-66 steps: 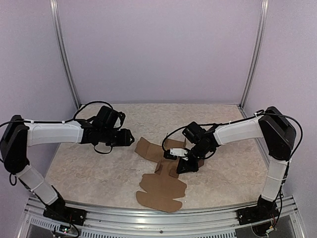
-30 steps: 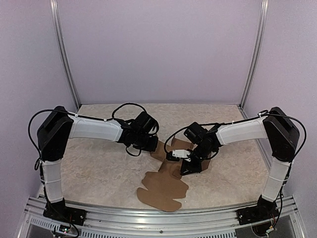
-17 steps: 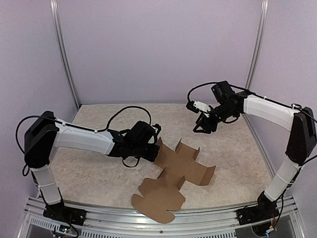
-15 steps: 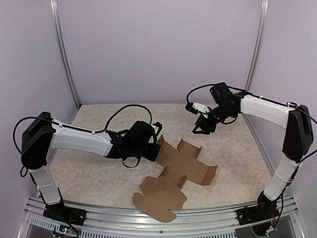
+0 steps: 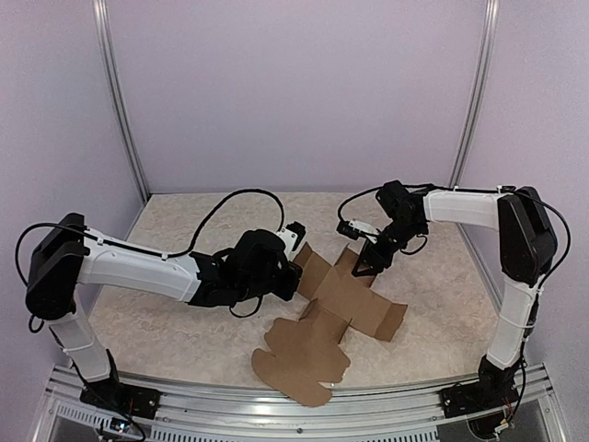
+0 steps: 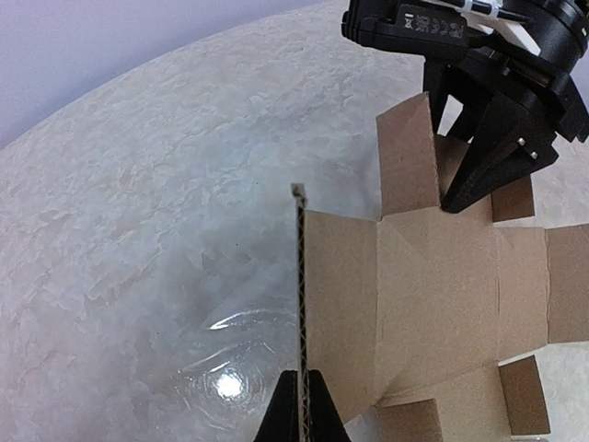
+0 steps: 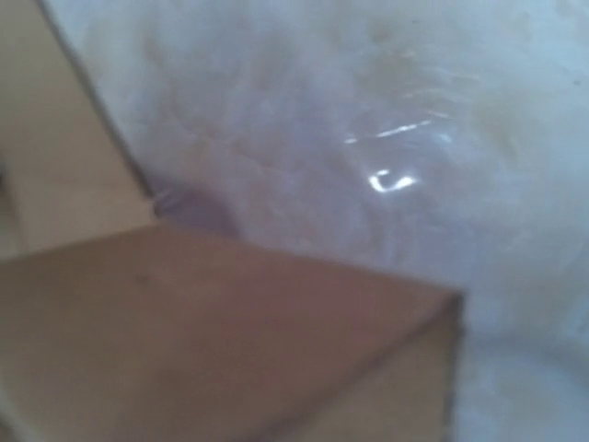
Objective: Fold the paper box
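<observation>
**Position.** The paper box (image 5: 342, 302) lies unfolded at mid-surface (image 5: 442, 295), between the two arms. Its long axis runs from the rounded flaps at the near edge toward the far side, leaning slightly right.

**Left tool** (image 6: 301, 416) — pressed together on the sheet's left side flap, which it holds stood up on edge.

**Right tool** (image 5: 367, 261) — at the far end of the sheet, fingers spread, tips down beside a raised far flap (image 6: 405, 152); no grip evident.

**Relation for the coming fold.** The sheet's body lies to the right of the left tool and on the near side of the right tool, so each arm is nearest its own flap.

**Views.** The overhead view gives the whole outline and both arms. Only the left wrist view shows the pinched flap edge-on and the right tool's spread. The right wrist view is blurred: cardboard close up, its own fingers not discernible
</observation>
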### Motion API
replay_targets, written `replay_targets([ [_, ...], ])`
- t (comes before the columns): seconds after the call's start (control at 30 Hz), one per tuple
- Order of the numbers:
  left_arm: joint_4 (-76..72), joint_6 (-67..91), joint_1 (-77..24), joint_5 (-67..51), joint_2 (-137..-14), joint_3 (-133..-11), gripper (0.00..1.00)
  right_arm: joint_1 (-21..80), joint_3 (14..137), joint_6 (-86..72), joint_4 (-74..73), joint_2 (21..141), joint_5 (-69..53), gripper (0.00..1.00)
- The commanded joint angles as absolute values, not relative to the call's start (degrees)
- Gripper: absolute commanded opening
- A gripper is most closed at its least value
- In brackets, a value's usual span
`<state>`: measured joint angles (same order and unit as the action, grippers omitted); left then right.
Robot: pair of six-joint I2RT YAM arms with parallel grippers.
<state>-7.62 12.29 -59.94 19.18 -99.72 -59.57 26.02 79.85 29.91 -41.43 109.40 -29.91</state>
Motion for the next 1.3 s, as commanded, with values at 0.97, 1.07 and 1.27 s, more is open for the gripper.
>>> replay_targets([
  [0.97,-9.8,16.7,-64.6,28.3,-106.7,-67.1,0.04,35.2,81.7,25.7,-35.9,103.8,-7.8,0.01],
  [1.07,-7.7,16.3,-65.0,27.6,-104.1,-64.7,0.17,35.3,81.8,28.4,-35.4,102.5,-6.1,0.00],
  [1.27,-8.9,15.3,-65.2,26.9,-88.5,-52.0,0.47,35.3,82.7,35.5,-32.9,100.7,-1.5,0.00],
])
